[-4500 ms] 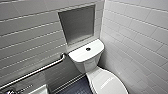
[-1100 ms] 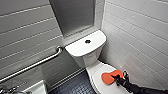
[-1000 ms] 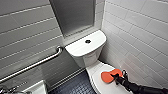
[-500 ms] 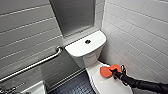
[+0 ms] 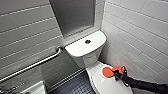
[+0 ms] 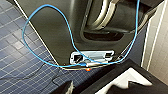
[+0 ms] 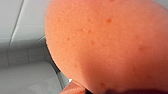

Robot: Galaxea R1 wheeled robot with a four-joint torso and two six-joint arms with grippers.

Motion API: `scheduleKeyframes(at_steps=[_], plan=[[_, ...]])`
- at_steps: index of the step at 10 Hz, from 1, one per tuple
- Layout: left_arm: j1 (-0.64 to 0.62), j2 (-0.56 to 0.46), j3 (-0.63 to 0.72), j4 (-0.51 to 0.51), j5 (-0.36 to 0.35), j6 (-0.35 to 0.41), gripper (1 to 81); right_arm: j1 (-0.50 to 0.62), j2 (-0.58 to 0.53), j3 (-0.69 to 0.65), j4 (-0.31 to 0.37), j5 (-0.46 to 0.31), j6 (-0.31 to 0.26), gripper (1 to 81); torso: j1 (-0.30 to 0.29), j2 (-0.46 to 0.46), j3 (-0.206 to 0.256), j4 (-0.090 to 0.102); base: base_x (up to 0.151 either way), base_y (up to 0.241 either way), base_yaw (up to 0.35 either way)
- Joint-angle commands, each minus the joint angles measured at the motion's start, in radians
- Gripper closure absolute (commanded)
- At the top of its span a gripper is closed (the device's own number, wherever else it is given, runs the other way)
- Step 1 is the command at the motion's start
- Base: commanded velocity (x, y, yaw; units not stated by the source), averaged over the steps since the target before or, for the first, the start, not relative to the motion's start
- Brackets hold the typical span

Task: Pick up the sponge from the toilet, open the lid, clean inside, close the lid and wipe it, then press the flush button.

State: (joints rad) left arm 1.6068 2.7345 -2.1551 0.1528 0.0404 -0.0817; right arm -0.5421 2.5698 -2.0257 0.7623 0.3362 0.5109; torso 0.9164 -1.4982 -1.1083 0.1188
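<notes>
While clamping the sponge [image 5: 108,72] by its right edge in closed right gripper [image 5: 116,73] jaws, poised at the far right of the shut lid [image 5: 106,85], wiping face free.

I see the glossy white toilet [image 5: 86,56] with its oval lid [image 5: 110,85] shut flat. The orange-red sponge [image 5: 108,72] lies flat over the lid's rear part, pinched by my right gripper [image 5: 117,73]. The small dark flush button [image 5: 87,41] sits centred atop the toilet.
</notes>
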Motion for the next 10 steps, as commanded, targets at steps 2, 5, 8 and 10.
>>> scheduleKeyframes(at_steps=[2,5,8,10], plan=[[0.045,-0.01,0.012,-0.009,0.093,-0.003,1.0,0.06,0.009,-0.051,0.018,-0.063,0.098,81.1,0.0,0.0,0.0,0.0,0.0,0.0,0.0],[0.045,-0.005,0.012,-0.006,0.093,-0.001,1.0,-0.034,-0.038,-0.016,0.015,-0.051,0.109,81.1,0.0,0.0,0.0,0.0,0.0,0.0,0.0],[0.045,0.001,0.012,0.002,0.093,0.002,1.0,-0.115,-0.157,0.178,0.008,0.116,0.103,81.1,0.0,0.0,0.0,0.0,0.0,0.0,0.0],[0.045,0.001,0.012,0.005,0.093,0.003,1.0,-0.154,-0.225,0.275,0.008,0.179,0.098,81.1,0.0,-0.001,0.0,0.0,0.0,0.0,0.0]])
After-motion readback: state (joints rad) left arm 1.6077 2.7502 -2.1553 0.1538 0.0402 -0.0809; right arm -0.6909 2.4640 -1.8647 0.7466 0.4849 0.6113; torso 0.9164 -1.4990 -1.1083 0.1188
